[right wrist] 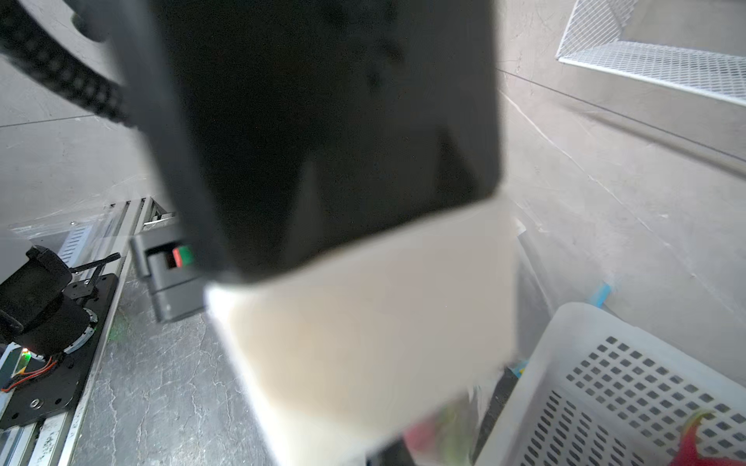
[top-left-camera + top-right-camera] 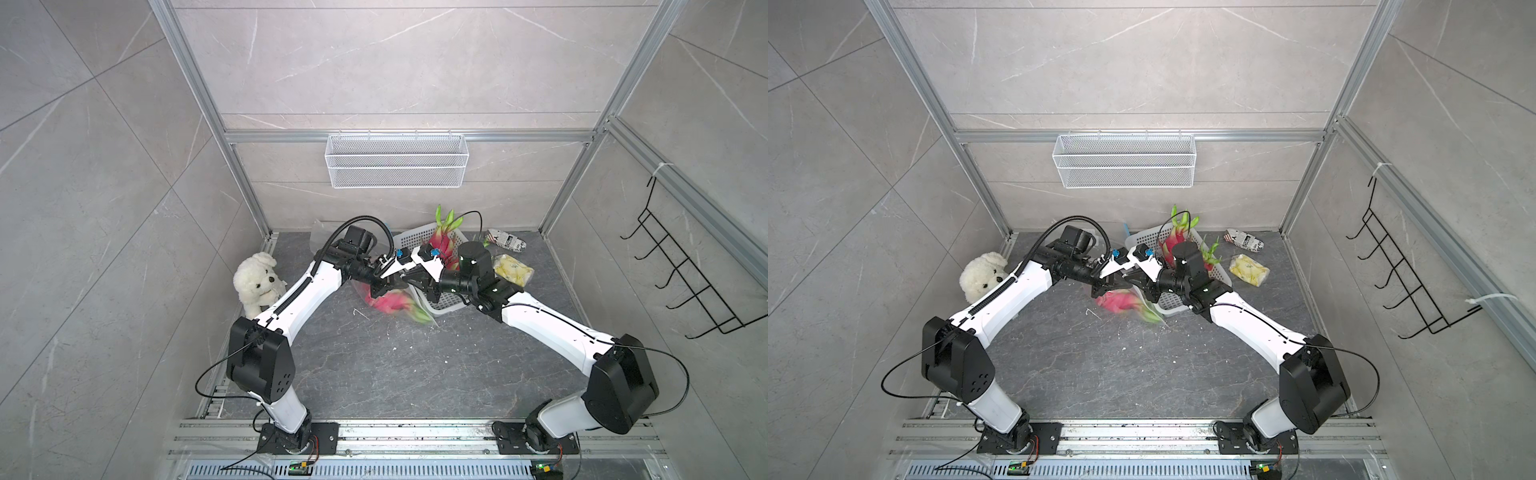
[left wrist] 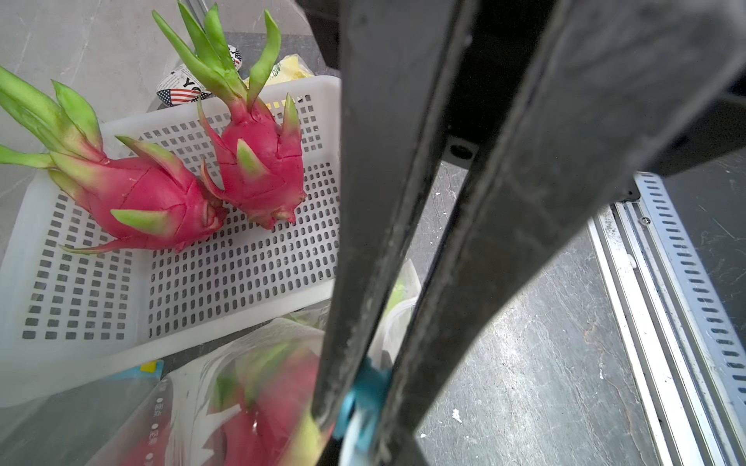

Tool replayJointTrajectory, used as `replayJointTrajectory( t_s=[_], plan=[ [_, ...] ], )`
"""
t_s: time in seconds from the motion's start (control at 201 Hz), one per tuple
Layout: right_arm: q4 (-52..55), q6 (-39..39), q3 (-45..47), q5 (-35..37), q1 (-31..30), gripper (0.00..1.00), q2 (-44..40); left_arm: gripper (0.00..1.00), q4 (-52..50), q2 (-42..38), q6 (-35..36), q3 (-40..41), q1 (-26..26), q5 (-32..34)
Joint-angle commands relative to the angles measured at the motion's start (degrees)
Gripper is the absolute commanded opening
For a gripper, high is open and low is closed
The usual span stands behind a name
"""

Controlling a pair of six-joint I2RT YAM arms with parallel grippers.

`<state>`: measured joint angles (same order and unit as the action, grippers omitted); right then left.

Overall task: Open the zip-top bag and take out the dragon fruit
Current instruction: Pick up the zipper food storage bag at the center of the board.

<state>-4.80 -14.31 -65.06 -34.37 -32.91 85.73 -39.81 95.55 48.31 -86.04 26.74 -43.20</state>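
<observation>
The zip-top bag [image 3: 185,379] lies on the dark marbled bench [image 2: 395,365] between the left arm [image 2: 299,295] and the right arm [image 2: 540,324], pressed against the near corner of a white slotted basket [image 3: 242,282]. The bagged dragon fruit [image 2: 384,303] shows pink with green tips through the clear plastic, too blurred to count. Two loose dragon fruit [image 3: 258,169] lie touching on the basket floor, leafy tufts toward the back wall.

The left jaws are pinched together on a blue strip at the bag's mouth. The right jaws are closed too and meet them just above the bag. The other arm, a dark and white blur, fills the right wrist view, so what they grip cannot be told. The right arm reaches across the basket and hides part of it.

A white plush dog [image 2: 257,282] sits beside the left arm. To the basket's right are a yellow packet [image 2: 513,270] and a crumpled newsprint wrapper [image 2: 509,241] with a stars-and-stripes patch and a large "Y". A wire tray [image 2: 397,166] hangs on the back wall and a black hook rack [image 2: 681,274] on the side wall. Small white print on the bag is unreadable.
</observation>
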Motion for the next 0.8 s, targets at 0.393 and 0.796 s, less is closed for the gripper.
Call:
replayJointTrajectory(
  t_s=[0.393,0.796],
  plan=[
    [-0.3,2.0,2.1,0.5,0.5,0.00,-1.8,0.00,0.7,-2.4,-2.7,-2.5,0.2,0.4],
    [-0.9,3.1,7.3,3.1,0.2,0.02,-1.7,0.00,6.8,-5.7,-6.9,-2.5,-0.9,-0.1]
  ],
)
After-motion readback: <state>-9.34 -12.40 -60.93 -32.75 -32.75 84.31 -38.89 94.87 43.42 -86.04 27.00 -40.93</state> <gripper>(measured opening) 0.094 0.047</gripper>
